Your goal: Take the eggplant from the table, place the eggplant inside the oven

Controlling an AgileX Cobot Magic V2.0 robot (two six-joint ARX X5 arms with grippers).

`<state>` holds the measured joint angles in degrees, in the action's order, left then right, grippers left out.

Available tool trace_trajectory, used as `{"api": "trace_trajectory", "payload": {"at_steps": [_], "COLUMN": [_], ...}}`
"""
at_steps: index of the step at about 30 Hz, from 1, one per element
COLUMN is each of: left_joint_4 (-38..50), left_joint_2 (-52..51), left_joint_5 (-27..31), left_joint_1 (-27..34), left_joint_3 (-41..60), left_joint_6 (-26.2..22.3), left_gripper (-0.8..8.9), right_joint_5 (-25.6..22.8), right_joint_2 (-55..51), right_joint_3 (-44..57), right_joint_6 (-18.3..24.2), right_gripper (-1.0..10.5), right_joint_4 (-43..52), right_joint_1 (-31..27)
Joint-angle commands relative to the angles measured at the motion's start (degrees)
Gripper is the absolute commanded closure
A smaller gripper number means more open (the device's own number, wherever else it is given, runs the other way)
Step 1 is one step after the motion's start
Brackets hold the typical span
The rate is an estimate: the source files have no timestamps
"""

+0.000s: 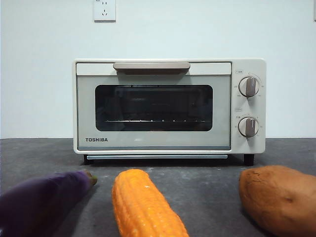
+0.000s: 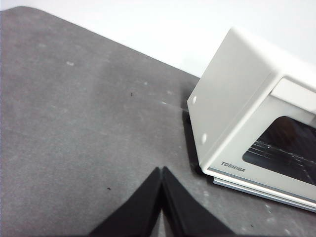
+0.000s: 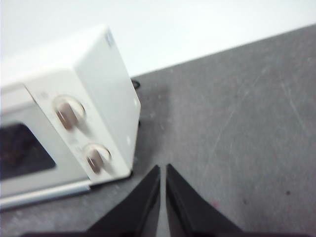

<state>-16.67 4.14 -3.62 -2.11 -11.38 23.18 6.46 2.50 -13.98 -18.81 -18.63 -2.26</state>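
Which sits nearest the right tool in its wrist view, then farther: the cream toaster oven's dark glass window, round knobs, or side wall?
1. Cream side wall, facing the right tool.
2. Round knobs, on the front panel; too close to split.
3. Dark glass window, beyond them.

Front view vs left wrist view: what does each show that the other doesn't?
Only the front view: the eggplant, corn cob and sweet potato lying in a row before the oven, plus its bar handle, two knobs and a wall socket.
Only the left wrist view: the left gripper, jaws shut, over bare table, and the oven's side wall.
Both: the closed oven door, the TOSHIBA lettering, the wire rack behind the glass.
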Motion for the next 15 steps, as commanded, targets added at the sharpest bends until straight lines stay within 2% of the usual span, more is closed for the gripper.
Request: {"api": "trace_trajectory", "payload": {"at_steps": [1,5,8,15], "left_joint_4": [-1.16,-3.41,-5.25,-9.62], "left_joint_2": [3.89,10.29,15.45,29.22], "left_joint_5": [-2.23,-4.66,-5.95,-11.02], "left_joint_1": [0.07,0.07,0.07,0.04], "left_joint_3": [-4.17,-9.55,-13.64,-23.26], "left_joint_6": [0.22,0.04,-0.33,-5.7], "left_gripper": [8.07,8.07,8.07,8.07], "right_joint_5": [-0.04,0.04,0.28,6.34], "right_joint_2": [2.95,7.96,12.11,22.27], "right_joint_3": [-5.86,-13.33,-18.47,-28.63], "right_joint_6": [-1.36,-1.03,0.79,3.34], "right_gripper": [9.4,9.4,9.4,9.4], "right_joint_4": [-1.9,-5.86,-9.22,-17.75], "right_joint_1": [0.09,0.09,0.13,0.15]}}
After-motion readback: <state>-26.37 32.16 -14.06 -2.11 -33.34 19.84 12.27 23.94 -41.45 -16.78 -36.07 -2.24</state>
